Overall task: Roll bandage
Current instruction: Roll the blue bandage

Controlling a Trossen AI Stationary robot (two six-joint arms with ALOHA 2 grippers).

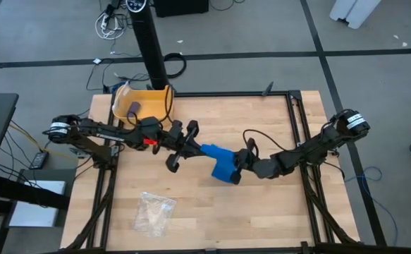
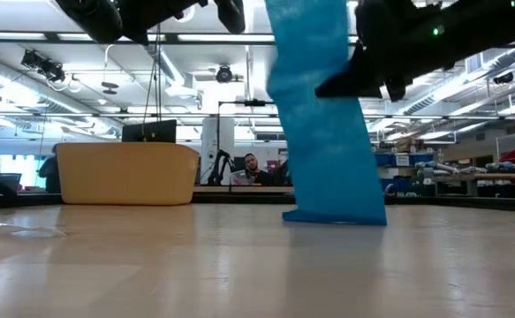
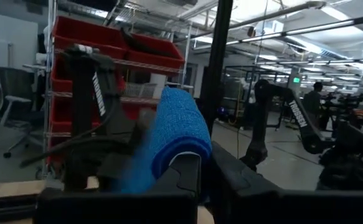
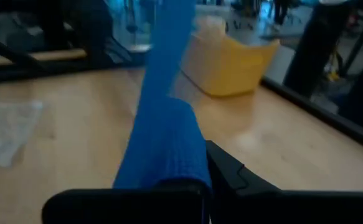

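The bright blue bandage (image 1: 218,161) is a long flat strip held up between both grippers over the middle of the table. In the low view it hangs from the picture's top, and its lower end (image 2: 335,215) rests on the wood. My left gripper (image 1: 194,146) comes from the table's left and is shut on the strip's upper end. My right gripper (image 1: 237,168) comes from the table's right and is shut on the strip lower down. My left gripper pinches the bandage's upper end (image 3: 180,134) between its two fingers, coming roughly level from the table's left. The cloth curves over the fingertips. The strip hangs below the fingers down to the table. My right gripper pinches the strip partway down (image 4: 169,155) between its two fingers, coming from the table's right and slanting slightly down, with the fingers across the band. Above the hold the strip runs up toward the left gripper. Below it the strip reaches the table.
A yellow bin (image 1: 143,102) stands at the table's far left with a small dark block (image 1: 133,108) in it. A clear plastic bag (image 1: 154,212) lies near the front left. A black post (image 1: 149,42) rises behind the bin.
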